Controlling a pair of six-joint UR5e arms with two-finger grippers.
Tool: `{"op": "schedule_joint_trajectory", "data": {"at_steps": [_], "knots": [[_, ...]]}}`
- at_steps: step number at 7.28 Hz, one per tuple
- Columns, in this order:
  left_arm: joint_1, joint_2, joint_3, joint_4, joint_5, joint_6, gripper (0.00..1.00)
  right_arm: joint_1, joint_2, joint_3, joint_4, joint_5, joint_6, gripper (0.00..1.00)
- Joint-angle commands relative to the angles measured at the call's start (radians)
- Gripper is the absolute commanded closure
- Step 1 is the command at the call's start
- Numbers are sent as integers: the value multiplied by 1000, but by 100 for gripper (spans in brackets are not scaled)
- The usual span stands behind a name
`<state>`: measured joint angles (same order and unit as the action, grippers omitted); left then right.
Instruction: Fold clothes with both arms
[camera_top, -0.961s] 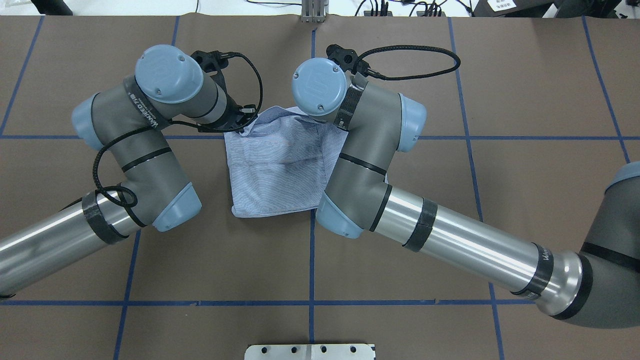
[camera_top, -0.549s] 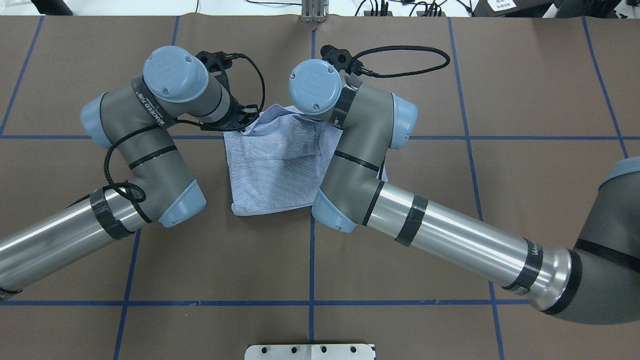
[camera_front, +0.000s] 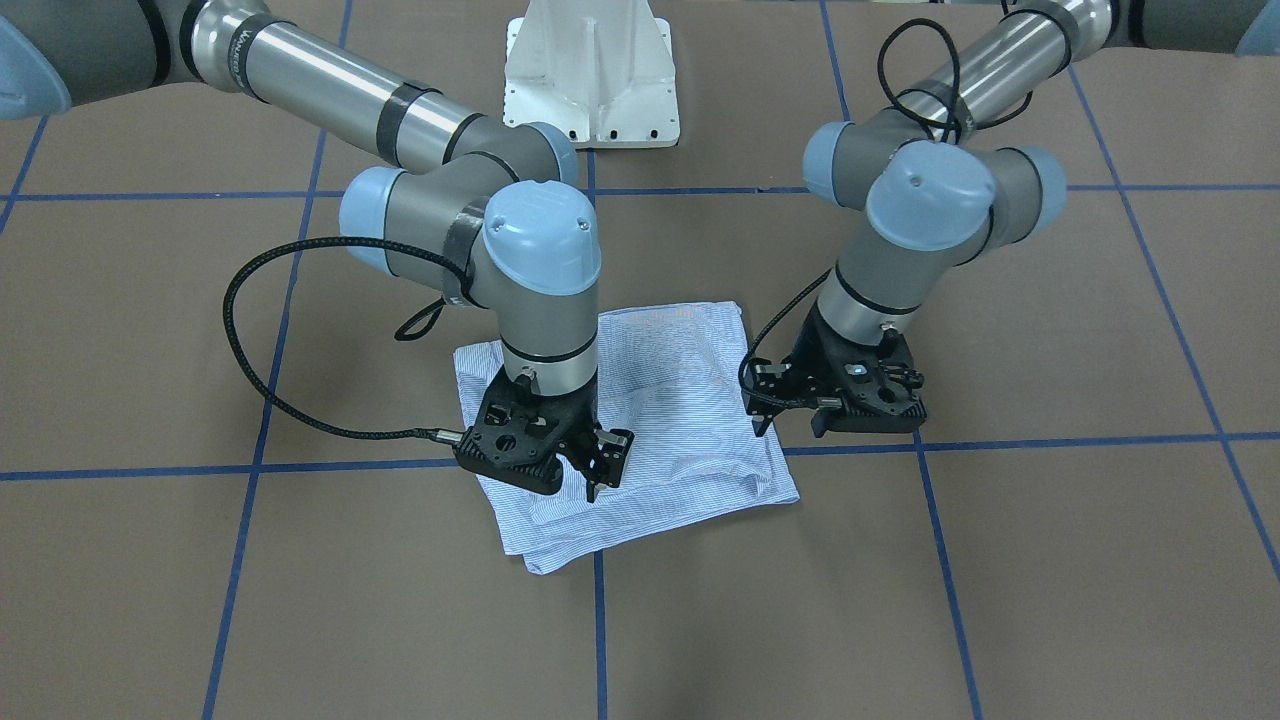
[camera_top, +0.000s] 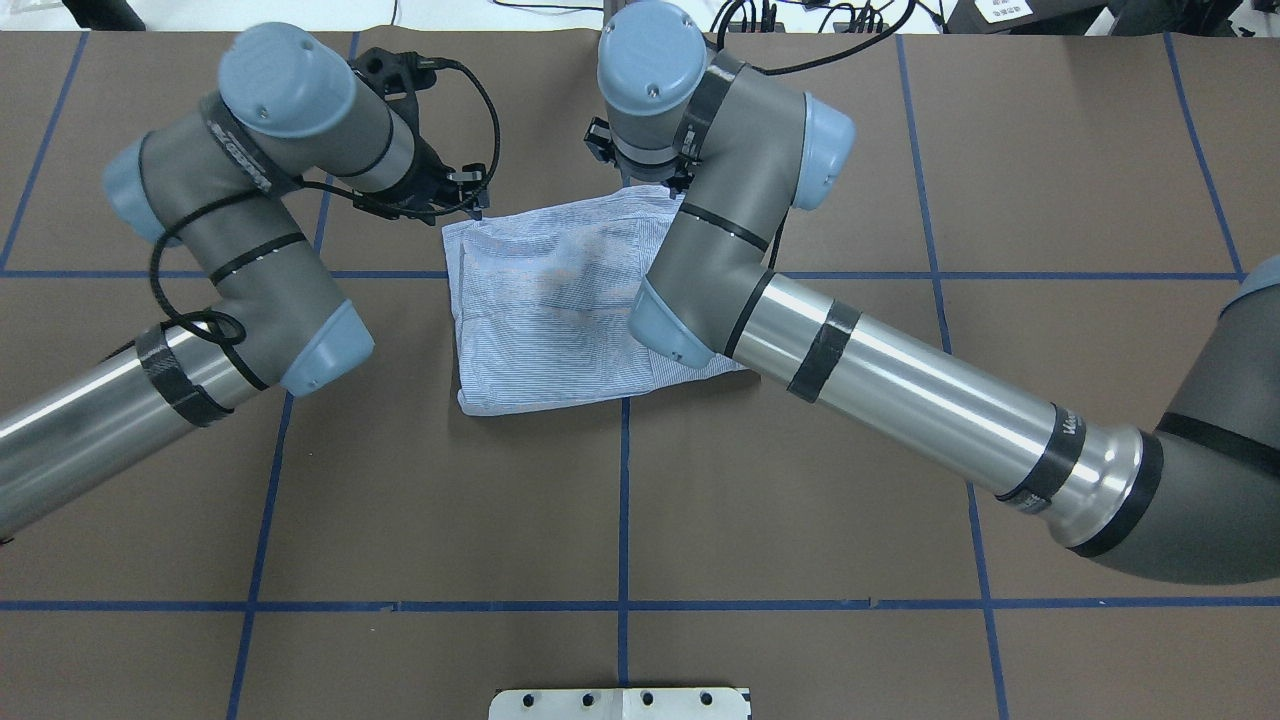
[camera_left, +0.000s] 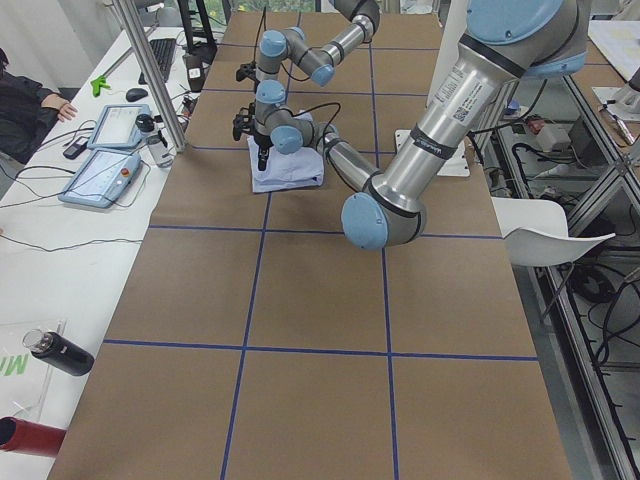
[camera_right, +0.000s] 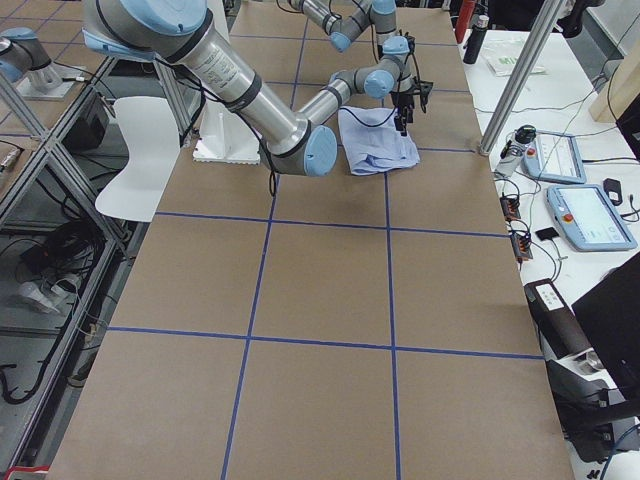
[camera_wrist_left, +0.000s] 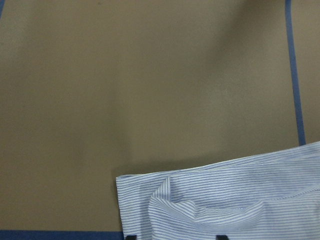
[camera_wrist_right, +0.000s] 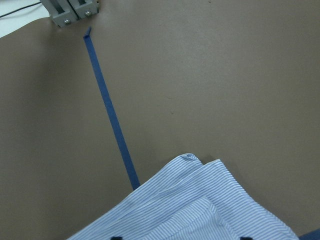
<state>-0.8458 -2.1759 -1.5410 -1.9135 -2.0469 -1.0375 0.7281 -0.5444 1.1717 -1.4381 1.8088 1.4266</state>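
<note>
The clothes are one blue-and-white striped shirt, folded into a flat rectangle on the brown table. In the front-facing view my left gripper hangs open just off the shirt's edge, above the bare table, holding nothing. My right gripper is open too and hovers over the shirt's far edge. Each wrist view shows a shirt corner lying flat below, with two fingertips wide apart at the bottom edge. From overhead the right arm covers part of the shirt.
The white pedestal base stands behind the shirt. A metal bracket sits at the far edge and a metal plate at the near edge. Blue tape lines grid the table. Tablets and a person's sleeve are on a side desk.
Both wrists have moved away from the robot toward the table's far side. The shirt's far edge, bunched up at the grippers before, now lies flat and free.
</note>
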Motion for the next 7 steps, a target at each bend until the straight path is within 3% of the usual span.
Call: {"op": "schedule_joint_trajectory", "data": {"at_steps": [1,3,5,7], "knots": [[-51,137,-163,46,-53,152,0,77,-15,46,-114,148,-154,0],[-102,216,-311,209,-53,416,0,158,-185,245,-247,217,-447,0],[-223,330,-369,220,-56,654,0,328,-438,476,-353,312,-826,0],[-414,457,-361,253,-109,956,0,486,-647,574,-418,346,-1213,0]]}}
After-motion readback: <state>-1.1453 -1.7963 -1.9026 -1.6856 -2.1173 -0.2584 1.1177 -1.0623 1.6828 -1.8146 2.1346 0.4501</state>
